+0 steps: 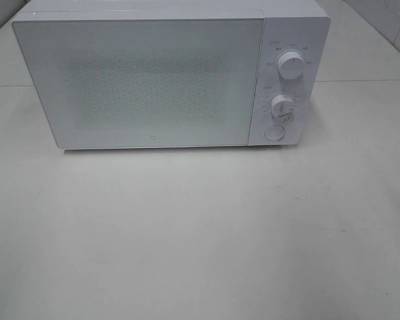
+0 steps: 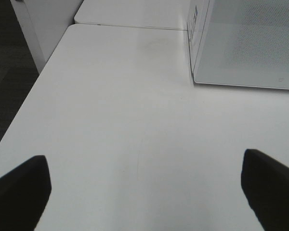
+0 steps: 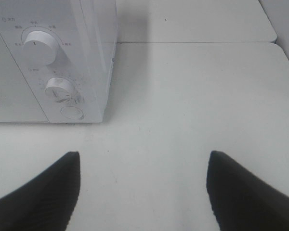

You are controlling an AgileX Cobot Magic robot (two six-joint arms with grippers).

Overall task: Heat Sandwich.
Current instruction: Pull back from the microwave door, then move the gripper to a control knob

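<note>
White microwave [image 1: 173, 73], door [image 1: 143, 83] shut, two knobs [image 1: 292, 67] above a round button [image 1: 274, 133], stands on a white table [image 1: 200, 233]

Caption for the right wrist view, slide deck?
Open right hand hovers over the white table, facing the microwave's control panel.

Place: I read this as a lab or test room with a kitchen appliance set out.
Bench: a plain white bench [image 1: 200, 233] butts against a second bench top [image 2: 135, 14], with a seam between them.
Appliance: a white microwave [image 1: 147, 80] stands on the bench, door shut, with two dials [image 1: 292, 67] and a round button [image 1: 274, 133].
Floor: I see dark, carpet-like floor [image 2: 7, 67] beside the bench, as in an office.
Surroundings: a plain white cabinet side [image 2: 48, 29] stands past the bench corner.
</note>
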